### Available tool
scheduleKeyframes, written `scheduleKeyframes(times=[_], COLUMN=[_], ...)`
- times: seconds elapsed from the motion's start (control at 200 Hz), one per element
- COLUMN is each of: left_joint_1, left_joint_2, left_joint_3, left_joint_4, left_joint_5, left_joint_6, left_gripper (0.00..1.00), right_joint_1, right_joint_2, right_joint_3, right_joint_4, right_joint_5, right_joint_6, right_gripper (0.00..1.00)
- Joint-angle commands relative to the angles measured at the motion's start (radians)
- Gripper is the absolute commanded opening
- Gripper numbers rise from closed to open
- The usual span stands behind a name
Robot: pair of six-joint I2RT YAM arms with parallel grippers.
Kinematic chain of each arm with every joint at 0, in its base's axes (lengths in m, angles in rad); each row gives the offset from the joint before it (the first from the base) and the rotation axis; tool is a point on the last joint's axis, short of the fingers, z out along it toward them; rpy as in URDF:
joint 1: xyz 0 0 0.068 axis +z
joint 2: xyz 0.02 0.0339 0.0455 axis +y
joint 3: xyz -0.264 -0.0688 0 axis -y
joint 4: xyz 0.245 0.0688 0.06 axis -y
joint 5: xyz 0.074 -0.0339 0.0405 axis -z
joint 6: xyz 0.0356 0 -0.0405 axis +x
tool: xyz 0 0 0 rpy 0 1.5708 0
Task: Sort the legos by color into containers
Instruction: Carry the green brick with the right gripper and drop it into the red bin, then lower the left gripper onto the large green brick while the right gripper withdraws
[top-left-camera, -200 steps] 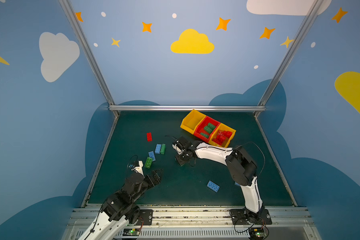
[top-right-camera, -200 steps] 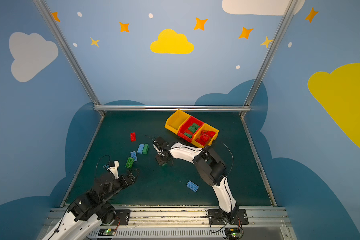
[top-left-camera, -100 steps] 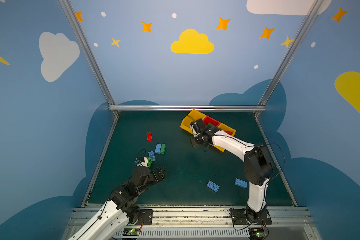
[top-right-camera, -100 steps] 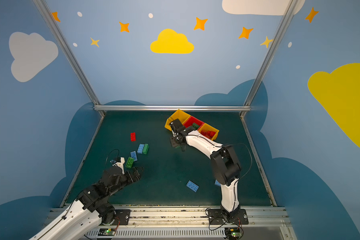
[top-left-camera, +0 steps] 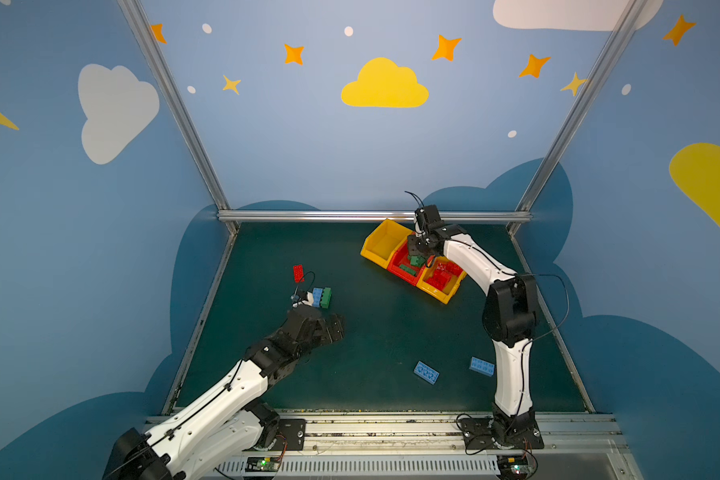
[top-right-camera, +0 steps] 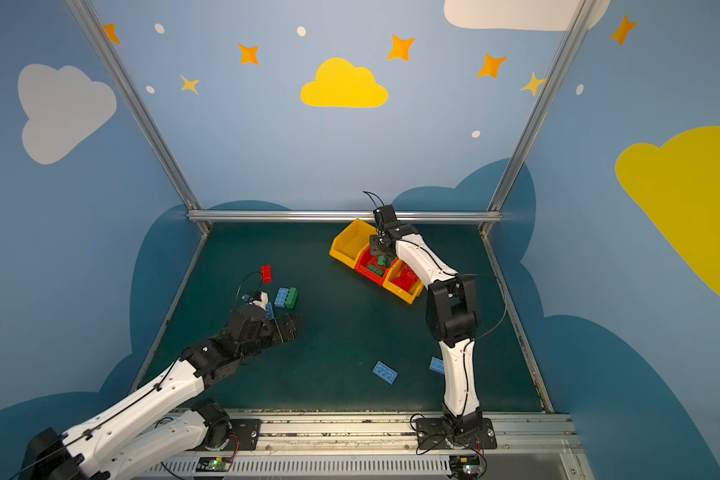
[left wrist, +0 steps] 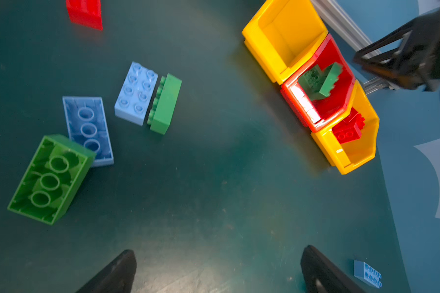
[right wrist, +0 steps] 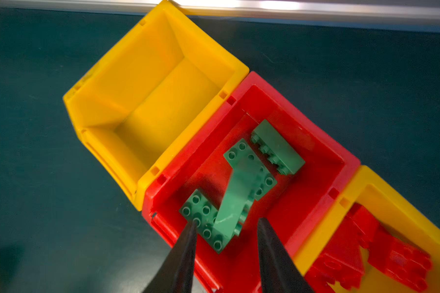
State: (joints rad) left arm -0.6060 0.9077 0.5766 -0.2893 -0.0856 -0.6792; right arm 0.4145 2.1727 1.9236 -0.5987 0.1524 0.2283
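Right gripper (right wrist: 228,222) moved from tabletop (top-left-camera: 391,332) to red bin (right wrist: 323,147); jaws parted, green brick (right wrist: 236,197) falling in: sorted. Left gripper (left wrist: 219,250): jaws spread, empty.

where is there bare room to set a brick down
Bare: the middle of the mat, between the blue-green pair, the bins and the front blue bricks. The end yellow bin is empty. Crowded: beside the left pincer, and the red bin.

Blue walls (top-left-camera: 308,158) with painted clouds (top-left-camera: 384,85) and stars (top-left-camera: 294,54), silver frame rails (top-left-camera: 350,215), dark green floor (top-left-camera: 391,332), possibly a mat.
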Motion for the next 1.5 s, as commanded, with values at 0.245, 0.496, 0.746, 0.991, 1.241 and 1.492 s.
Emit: scheduleKeyframes(times=[0.245, 0.496, 0.746, 0.991, 1.241, 1.492], left_joint_1=[0.038, 0.091, 0.126, 0.167, 0.237, 0.324], left_joint_2=[0.01, -0.026, 0.022, 0.06, 0.082, 0.278], left_joint_3=[0.047, 0.026, 0.003, -0.003, -0.032, -0.014], left_joint_4=[-0.031, -0.086, -0.105, -0.108, -0.085, -0.001], left_joint_5=[-0.048, -0.1, -0.135, -0.169, -0.179, -0.154], left_joint_6=[0.07, 0.054, 0.024, 0.032, 0.042, 0.063], left_gripper=[1.0, 1.0, 1.0, 1.0, 1.0, 1.0], right_joint_1=[-0.007, 0.057, 0.183, 0.253, 0.254, 0.25], right_joint_2=[-0.088, -0.335, -0.536, -0.655, -0.733, -0.75], right_joint_3=[-0.054, -0.351, -0.663, -0.837, -0.906, -0.92], right_joint_4=[-0.014, 0.065, 0.176, 0.209, 0.198, 0.196], right_joint_5=[-0.102, -0.263, -0.385, -0.403, -0.391, -0.396], right_joint_6=[0.009, 0.047, 0.109, 0.137, 0.131, 0.135], right_gripper=[0.65, 0.82, 0.86, 0.88, 0.89, 0.89])
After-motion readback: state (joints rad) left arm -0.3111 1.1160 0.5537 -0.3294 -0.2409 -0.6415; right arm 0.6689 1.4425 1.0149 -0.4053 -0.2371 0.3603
